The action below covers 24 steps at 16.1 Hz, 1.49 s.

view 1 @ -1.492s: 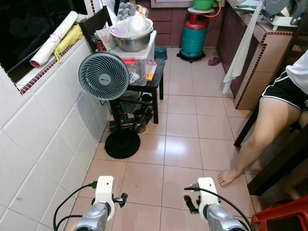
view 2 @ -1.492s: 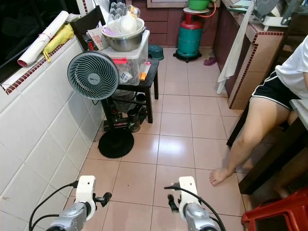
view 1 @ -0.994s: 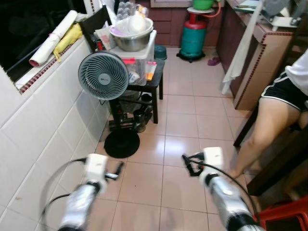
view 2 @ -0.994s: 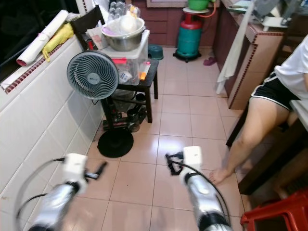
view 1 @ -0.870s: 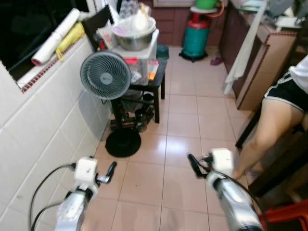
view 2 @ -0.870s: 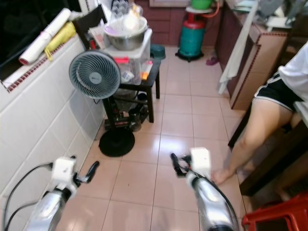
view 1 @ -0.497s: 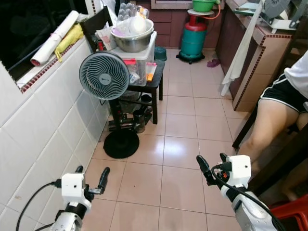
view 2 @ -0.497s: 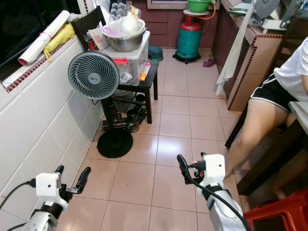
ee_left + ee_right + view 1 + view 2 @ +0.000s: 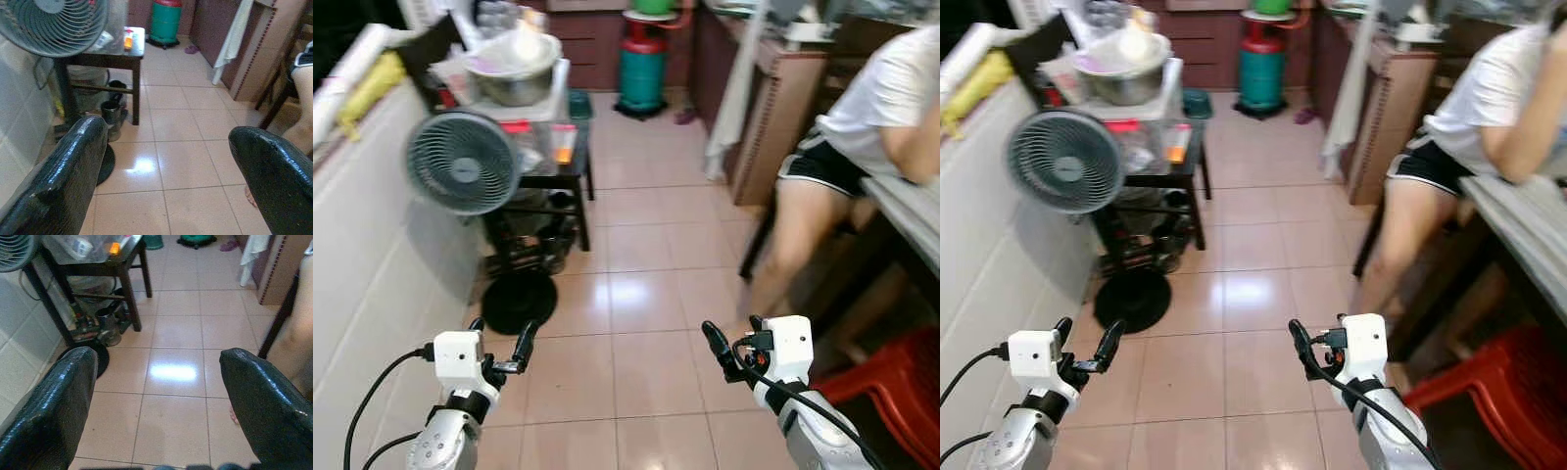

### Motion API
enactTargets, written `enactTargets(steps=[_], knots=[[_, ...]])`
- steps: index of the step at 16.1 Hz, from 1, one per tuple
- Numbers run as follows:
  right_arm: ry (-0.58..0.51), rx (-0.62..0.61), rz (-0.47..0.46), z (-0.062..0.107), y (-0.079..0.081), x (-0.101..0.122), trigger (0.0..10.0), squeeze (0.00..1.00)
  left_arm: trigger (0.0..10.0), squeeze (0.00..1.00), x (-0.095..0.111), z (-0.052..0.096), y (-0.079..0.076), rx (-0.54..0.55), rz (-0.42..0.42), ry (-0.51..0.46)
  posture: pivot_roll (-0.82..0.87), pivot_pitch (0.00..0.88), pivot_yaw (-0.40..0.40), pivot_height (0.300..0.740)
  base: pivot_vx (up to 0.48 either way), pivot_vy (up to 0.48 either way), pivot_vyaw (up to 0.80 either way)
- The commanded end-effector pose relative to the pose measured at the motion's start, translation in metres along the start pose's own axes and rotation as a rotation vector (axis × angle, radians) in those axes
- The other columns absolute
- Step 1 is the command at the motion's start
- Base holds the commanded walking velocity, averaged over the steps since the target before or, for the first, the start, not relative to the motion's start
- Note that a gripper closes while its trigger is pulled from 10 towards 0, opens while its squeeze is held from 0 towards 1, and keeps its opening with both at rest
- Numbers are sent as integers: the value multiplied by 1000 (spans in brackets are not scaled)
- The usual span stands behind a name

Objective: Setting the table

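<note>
My left gripper (image 9: 499, 336) and right gripper (image 9: 734, 339) are held low in front of me over the tiled floor, both open with nothing between their fingers. In the left wrist view the black fingers (image 9: 63, 181) frame bare floor tiles, and so do the fingers (image 9: 54, 406) in the right wrist view. At the right stands a grey-topped dining table (image 9: 1520, 233) with dark legs, well ahead of my right gripper. A person (image 9: 847, 132) in a white shirt and black shorts sits at it.
A standing fan (image 9: 460, 162) and a small black table (image 9: 570, 174) carrying a clear box and a metal bowl (image 9: 514, 73) line the tiled left wall. A green gas cylinder (image 9: 641, 64) stands at the back. A red stool (image 9: 891, 392) sits at the lower right.
The camera has turned right, so the fan and wall slid left and the dining table came into view. Both grippers stay raised and open.
</note>
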State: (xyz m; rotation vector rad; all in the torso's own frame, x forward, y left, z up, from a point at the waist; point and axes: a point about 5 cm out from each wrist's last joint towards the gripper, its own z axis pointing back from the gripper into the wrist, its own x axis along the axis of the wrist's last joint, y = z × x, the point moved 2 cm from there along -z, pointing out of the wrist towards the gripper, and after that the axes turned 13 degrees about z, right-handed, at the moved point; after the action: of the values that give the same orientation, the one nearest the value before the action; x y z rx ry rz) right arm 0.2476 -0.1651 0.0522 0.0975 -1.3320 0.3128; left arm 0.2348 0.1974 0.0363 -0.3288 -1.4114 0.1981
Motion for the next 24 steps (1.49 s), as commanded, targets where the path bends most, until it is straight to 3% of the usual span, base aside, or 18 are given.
enactTargets(steps=[1,9,15,24], knots=[[-4,2,4,1,2,4,10000,0,10000,0,2,1,2,2,-4,7,14,0,25,740,0,0,-800],[24,8,-10,2,5,1,10000,0,10000,0,-7,1,2,42,12,66,17,0,18,740,0,0,-800],[20,21,7,2,6,4,10000,0,10000,0,-2,-1,-4,-16,-4,59,15,0,13,740,0,0,-400],[35,21,-1,6,7,1,10000,0,10000,0,-10,5,-13,-85,-23,103,12,0,16,740,315,0,-800]])
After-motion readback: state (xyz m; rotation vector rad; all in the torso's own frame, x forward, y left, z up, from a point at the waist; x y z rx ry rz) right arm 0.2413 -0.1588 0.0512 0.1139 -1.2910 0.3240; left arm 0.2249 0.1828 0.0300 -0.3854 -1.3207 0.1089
